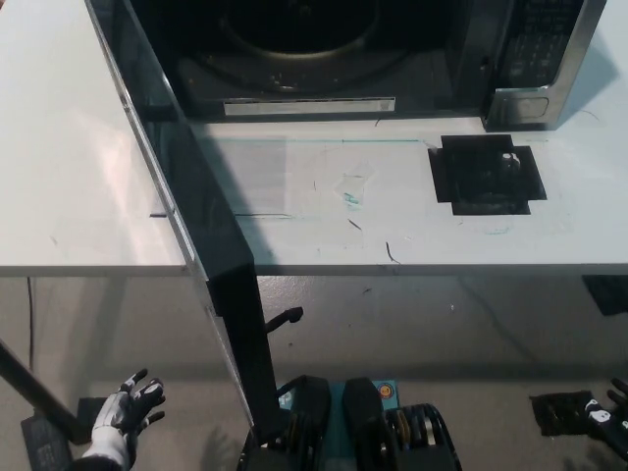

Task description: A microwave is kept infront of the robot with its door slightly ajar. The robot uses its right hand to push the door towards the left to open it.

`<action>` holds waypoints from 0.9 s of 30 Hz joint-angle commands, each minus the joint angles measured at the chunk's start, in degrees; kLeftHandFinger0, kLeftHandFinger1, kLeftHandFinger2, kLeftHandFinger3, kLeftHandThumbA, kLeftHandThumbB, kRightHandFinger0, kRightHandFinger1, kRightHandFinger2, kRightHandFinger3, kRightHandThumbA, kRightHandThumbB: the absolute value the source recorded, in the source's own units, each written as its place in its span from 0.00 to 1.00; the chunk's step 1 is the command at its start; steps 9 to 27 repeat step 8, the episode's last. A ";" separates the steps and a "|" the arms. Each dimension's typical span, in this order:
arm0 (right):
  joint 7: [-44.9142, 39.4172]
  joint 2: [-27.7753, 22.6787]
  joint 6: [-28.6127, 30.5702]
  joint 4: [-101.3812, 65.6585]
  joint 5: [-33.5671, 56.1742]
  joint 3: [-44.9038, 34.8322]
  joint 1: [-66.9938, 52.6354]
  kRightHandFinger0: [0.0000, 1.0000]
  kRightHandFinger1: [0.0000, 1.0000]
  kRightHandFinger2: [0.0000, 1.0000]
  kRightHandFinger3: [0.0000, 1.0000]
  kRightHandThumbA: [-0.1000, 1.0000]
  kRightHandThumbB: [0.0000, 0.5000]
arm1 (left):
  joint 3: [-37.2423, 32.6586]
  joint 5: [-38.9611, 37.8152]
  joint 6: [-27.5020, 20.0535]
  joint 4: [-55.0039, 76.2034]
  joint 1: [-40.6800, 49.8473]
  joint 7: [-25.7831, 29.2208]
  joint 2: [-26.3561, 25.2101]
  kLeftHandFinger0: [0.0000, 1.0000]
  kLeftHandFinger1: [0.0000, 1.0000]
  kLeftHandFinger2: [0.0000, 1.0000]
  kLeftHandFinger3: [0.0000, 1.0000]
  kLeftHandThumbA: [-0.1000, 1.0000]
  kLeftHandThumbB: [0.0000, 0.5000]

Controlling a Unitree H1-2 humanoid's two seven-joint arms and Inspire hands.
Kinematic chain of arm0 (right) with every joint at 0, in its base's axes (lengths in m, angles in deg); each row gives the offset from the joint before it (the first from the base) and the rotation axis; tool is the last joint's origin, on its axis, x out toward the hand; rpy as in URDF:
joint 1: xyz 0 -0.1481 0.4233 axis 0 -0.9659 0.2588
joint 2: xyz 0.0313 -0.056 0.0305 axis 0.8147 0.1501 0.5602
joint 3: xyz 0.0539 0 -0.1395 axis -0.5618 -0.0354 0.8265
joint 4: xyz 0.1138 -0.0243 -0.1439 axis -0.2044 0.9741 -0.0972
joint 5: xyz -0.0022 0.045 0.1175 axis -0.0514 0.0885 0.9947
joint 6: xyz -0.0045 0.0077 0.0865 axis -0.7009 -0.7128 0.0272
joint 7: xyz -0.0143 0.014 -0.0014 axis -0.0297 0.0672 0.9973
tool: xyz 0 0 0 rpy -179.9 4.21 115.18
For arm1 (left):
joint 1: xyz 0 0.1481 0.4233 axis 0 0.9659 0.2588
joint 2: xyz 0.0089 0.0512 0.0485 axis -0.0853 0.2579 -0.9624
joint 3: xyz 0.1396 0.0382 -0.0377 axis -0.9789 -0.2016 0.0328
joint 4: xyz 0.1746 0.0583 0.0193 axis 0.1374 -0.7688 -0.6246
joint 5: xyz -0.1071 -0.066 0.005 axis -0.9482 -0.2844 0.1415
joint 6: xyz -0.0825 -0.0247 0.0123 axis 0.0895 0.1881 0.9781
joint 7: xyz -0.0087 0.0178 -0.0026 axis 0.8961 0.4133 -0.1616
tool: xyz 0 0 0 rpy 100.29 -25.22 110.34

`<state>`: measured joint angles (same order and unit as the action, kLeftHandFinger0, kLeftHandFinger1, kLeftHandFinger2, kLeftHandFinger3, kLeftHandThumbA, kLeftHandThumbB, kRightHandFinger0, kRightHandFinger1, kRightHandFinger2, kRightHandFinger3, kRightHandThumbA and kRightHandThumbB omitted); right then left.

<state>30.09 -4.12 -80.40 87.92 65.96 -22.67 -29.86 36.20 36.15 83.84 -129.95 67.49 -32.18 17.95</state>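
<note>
The microwave (324,59) sits on the white table (59,177) at twelve o'clock, its cavity facing the camera. The cavity is open to view, and inside it lies a round dark turntable (294,34), with nothing visible resting on it. A pale label strip (309,106) runs along the lower front edge of the cavity. The control panel (535,44) stands at about one o'clock, framed in silver.

The microwave door (186,226) is swung wide open: hinged at the cavity's left side, it runs as a dark glassy slab from eleven o'clock down toward seven o'clock, reaching past the table's front edge and over the floor (422,334).

A black square patch (486,174) lies on the table at about two o'clock, near the control panel.

The white left robot hand (123,414) hangs low at eight o'clock, fingers spread, holding nothing. The black right robot hand (608,417) is at four o'clock, cut by the picture's edge; I cannot tell whether it is open or closed. Both are well apart from the door.
</note>
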 commanded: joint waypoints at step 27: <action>0.28 0.11 1.54 -1.95 0.45 0.12 1.32 0.63 0.73 0.73 0.88 0.84 0.70 | 0.19 -1.04 -2.54 0.98 -1.33 0.26 -0.53 0.90 0.90 0.91 0.97 0.43 0.28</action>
